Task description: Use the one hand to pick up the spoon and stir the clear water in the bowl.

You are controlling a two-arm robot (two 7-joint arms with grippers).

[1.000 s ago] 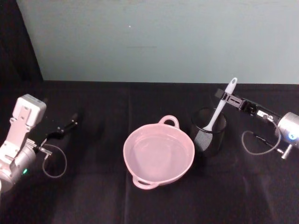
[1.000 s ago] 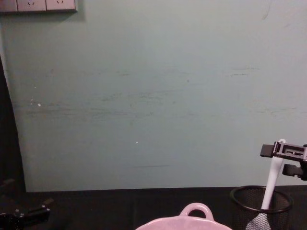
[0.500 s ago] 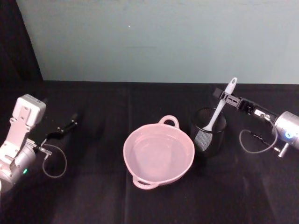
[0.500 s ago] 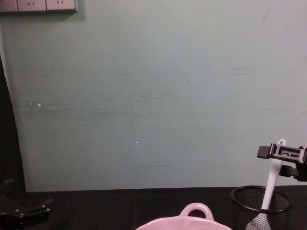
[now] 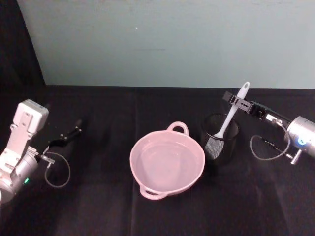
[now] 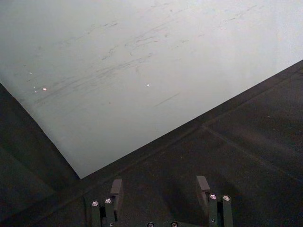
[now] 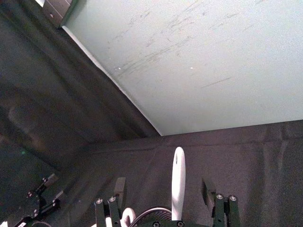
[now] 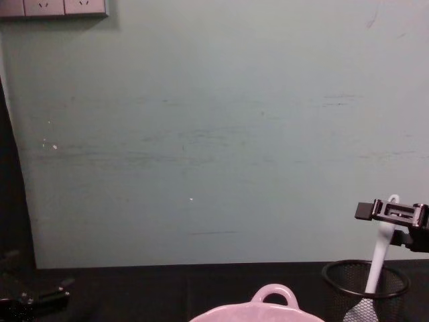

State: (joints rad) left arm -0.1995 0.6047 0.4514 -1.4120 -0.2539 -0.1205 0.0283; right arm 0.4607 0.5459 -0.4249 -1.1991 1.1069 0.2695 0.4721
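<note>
- Head view: nearest to us, a pale pink round bowl (image 5: 167, 162) with a small loop handle on its rim sat on the black-clothed table (image 5: 98, 206), near the middle.
- On the robot's left, well apart from the bowl, the dark left gripper (image 5: 69, 135) lay low over the cloth. In the left wrist view we saw its two fingers (image 6: 116, 188) spread wide with nothing between them.
- Just beside the bowl, on its right and slightly farther back, stood a black wire-mesh cup (image 5: 220, 142).
- A white plastic spoon (image 5: 231, 112) with a long slim handle leaned in that cup, head down and holed tip up, tilted toward the right.
- The black right gripper (image 5: 235, 101) reached in from the right at the height of the upper handle. In the right wrist view we saw its fingers (image 7: 120, 187) released, standing apart on either side of the handle without pinching it.
- Farthest back rose a pale green wall (image 5: 172, 44).
</note>
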